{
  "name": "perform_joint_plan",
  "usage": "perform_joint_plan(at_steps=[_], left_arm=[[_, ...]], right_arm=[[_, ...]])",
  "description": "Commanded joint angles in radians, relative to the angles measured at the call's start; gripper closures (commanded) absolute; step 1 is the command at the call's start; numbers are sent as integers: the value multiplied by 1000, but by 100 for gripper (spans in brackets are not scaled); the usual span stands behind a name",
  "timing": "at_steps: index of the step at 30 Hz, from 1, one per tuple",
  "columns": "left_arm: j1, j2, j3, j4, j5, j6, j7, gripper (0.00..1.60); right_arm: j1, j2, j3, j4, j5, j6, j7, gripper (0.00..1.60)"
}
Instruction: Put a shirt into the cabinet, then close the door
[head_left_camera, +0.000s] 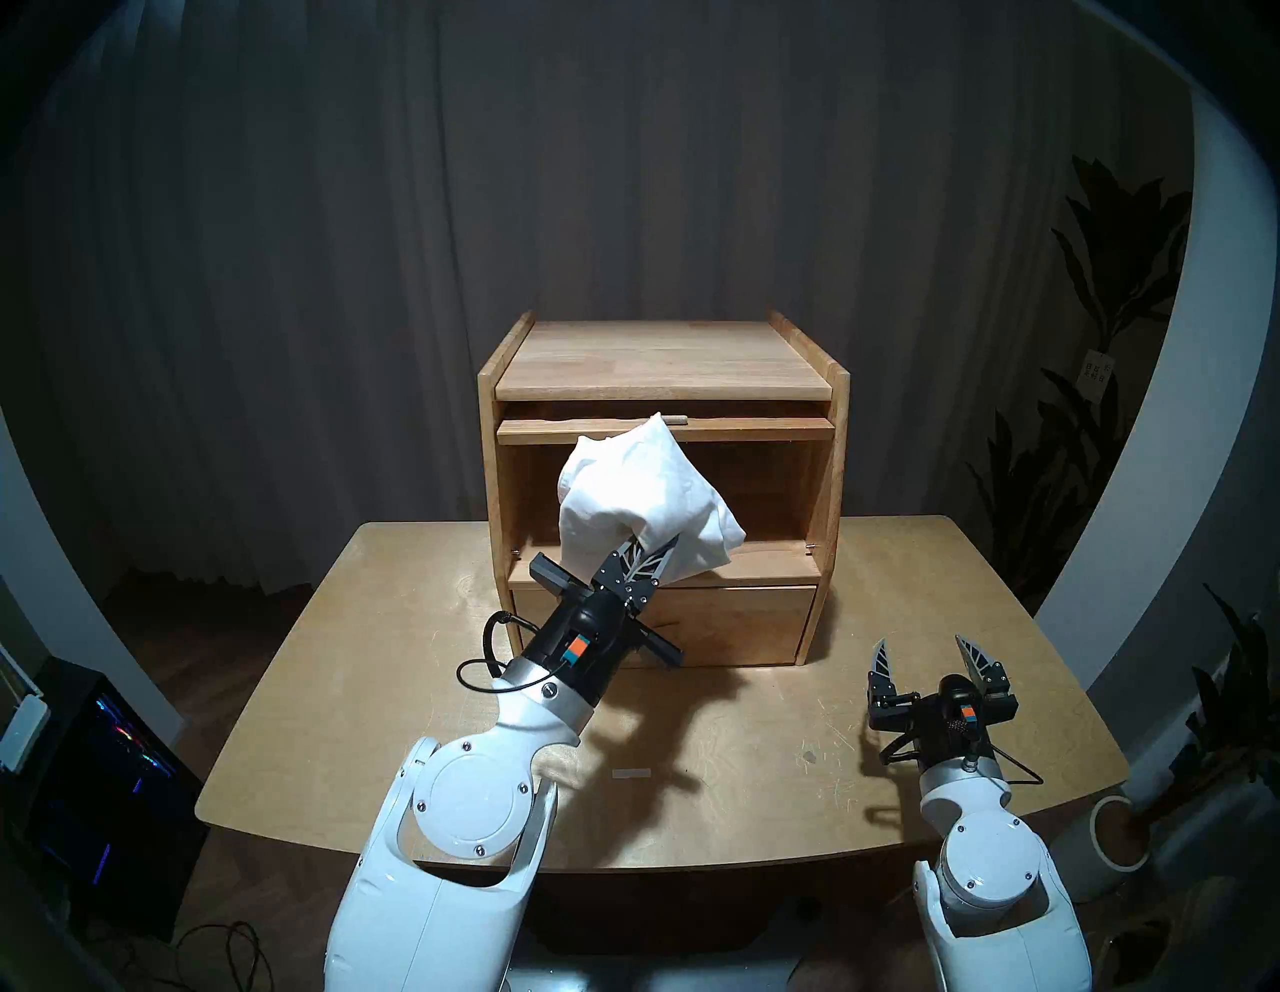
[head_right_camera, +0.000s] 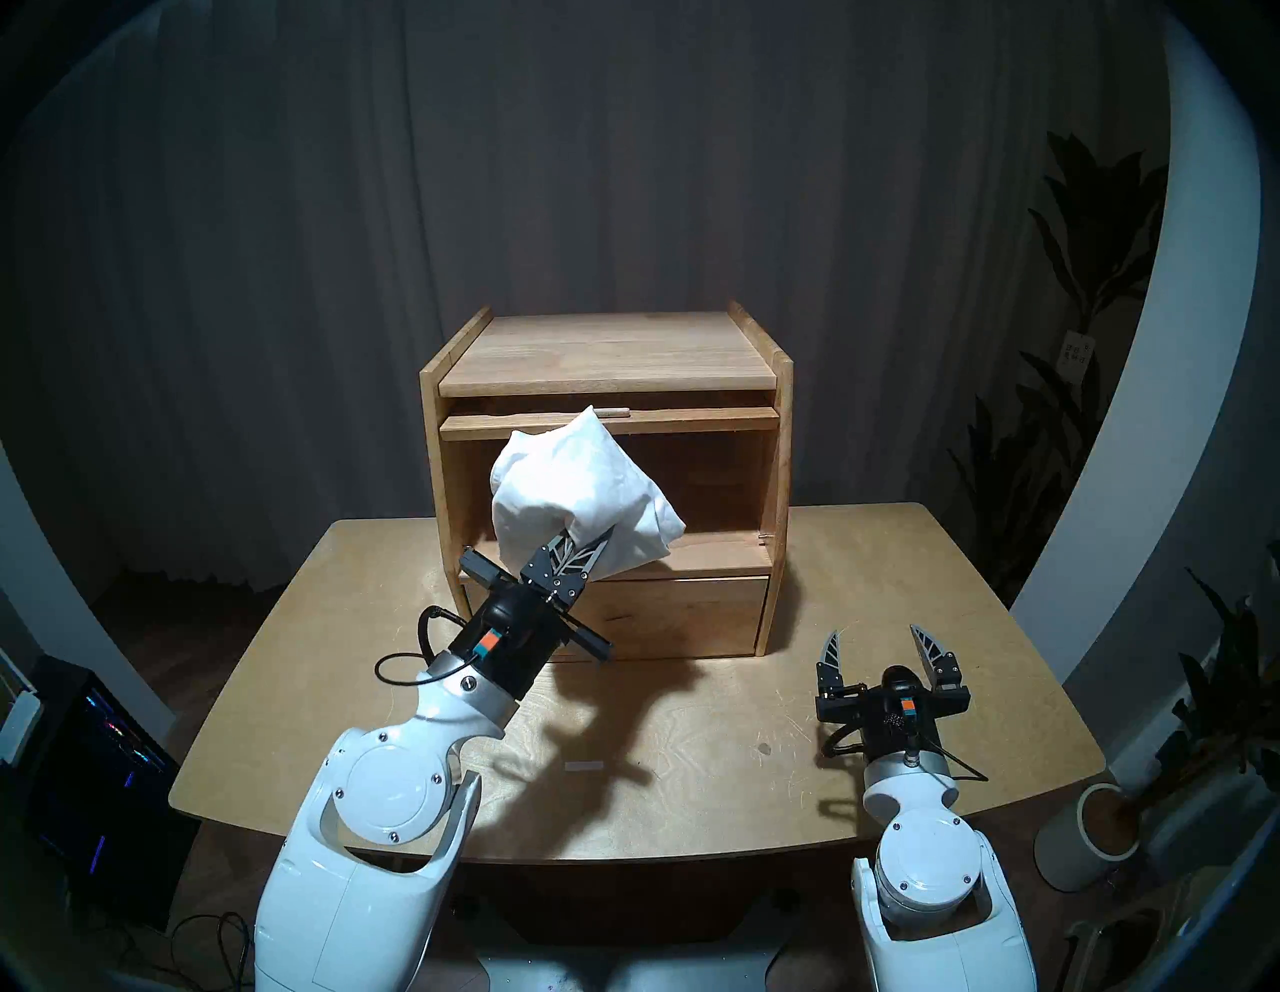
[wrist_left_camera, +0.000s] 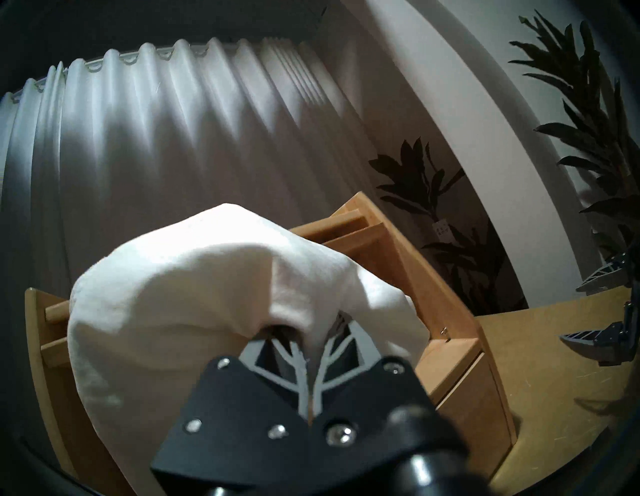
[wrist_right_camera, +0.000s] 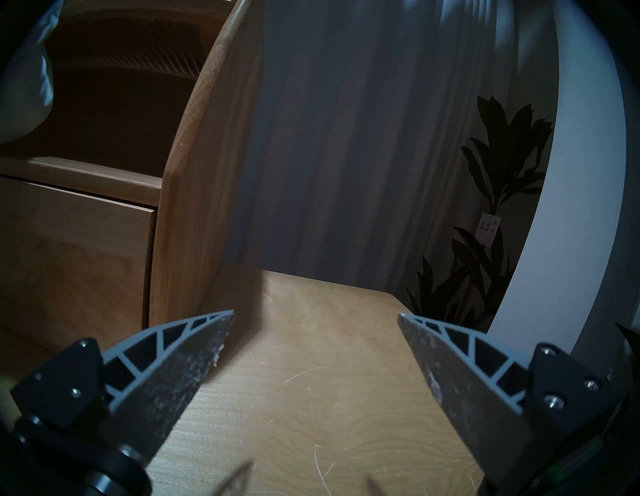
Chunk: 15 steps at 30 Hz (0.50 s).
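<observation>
Our left end effector (head_left_camera: 651, 551) is closed on the shirt (head_left_camera: 641, 495), at frame centre before the open cabinet (head_left_camera: 828, 443). It looks soft, light; we pinch a gathered fold. The right end effector (head_left_camera: 925, 654) is wide open, empty.

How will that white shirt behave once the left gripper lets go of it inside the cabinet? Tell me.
The shirt probably flops and spreads: it bunches and droops around the closed left gripper. It seems light, carried by one small pinch. A loose fold may slump over the cabinet sill, in the door's way.
</observation>
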Motion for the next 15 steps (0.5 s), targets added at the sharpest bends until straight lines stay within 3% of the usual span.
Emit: perform_joint_plan(at_steps=[1, 15], left_arm=[[-124, -31, 11, 18, -1, 114, 50, 160], [-240, -50, 48, 73, -46, 357, 122, 160]], right_arm=[[6, 0, 0, -17, 0, -5, -1, 0], [8, 0, 0, -10, 0, -5, -1, 0]])
